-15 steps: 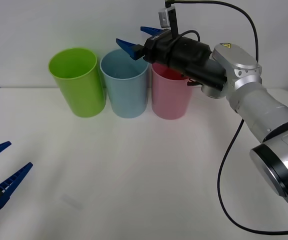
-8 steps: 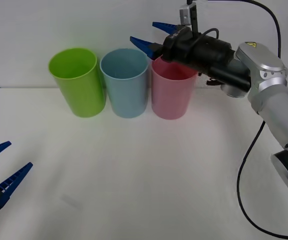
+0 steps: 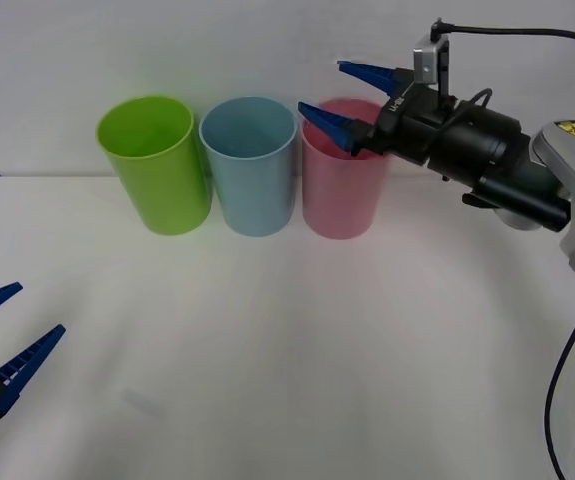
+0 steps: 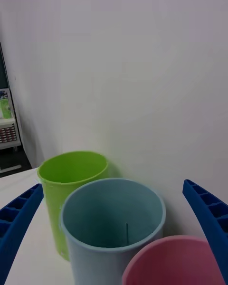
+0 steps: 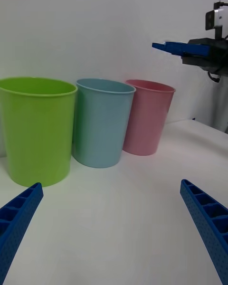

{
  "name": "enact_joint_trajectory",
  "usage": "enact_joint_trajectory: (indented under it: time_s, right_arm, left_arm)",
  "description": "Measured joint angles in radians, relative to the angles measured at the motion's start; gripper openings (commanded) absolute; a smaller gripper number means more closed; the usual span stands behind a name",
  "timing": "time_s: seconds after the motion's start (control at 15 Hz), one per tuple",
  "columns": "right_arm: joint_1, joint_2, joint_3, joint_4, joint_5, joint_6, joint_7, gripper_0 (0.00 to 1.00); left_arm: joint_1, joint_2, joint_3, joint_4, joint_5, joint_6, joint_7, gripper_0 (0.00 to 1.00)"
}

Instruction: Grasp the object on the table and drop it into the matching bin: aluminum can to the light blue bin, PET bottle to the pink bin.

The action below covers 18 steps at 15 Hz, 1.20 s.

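Note:
My right gripper [image 3: 322,88] hangs open and empty above the near rim of the pink bin [image 3: 340,170], its blue fingers [image 4: 18,221] spread wide. The light blue bin [image 3: 251,165] stands just left of the pink one; the right wrist view looks down into its mouth [image 4: 111,213] with the pink bin's rim [image 4: 175,259] beside it. The aluminum can is out of view, and so is any PET bottle. My left gripper [image 3: 37,310] waits open well above the table's [image 3: 287,340] front left corner.
A lime green bin [image 3: 155,165] stands left of the light blue one, all three in a row at the table's back against a white wall. The left wrist view shows the same row [image 5: 102,121] and the right gripper [image 5: 173,47] above it.
The right arm has drawn back to the right, carrying its open gripper from above the light blue bin to above the pink bin. The left arm has not moved.

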Motion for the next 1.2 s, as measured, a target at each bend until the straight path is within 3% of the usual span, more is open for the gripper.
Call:
enact_joint_trajectory:
  time_s: [0.67,1.2]
  right_arm:
    - [0.441,-0.241,-0.017,-0.503,-0.098,0.184,0.014,1.0]
    - [0.754,-0.269,-0.167,-0.654,-0.075,0.178,0.055,1.0]
  left_arm:
    - [0.0,0.0,0.0,0.0,0.0,0.0,0.0,1.0]
    - [0.0,0.0,0.0,0.0,0.0,0.0,0.0,1.0]
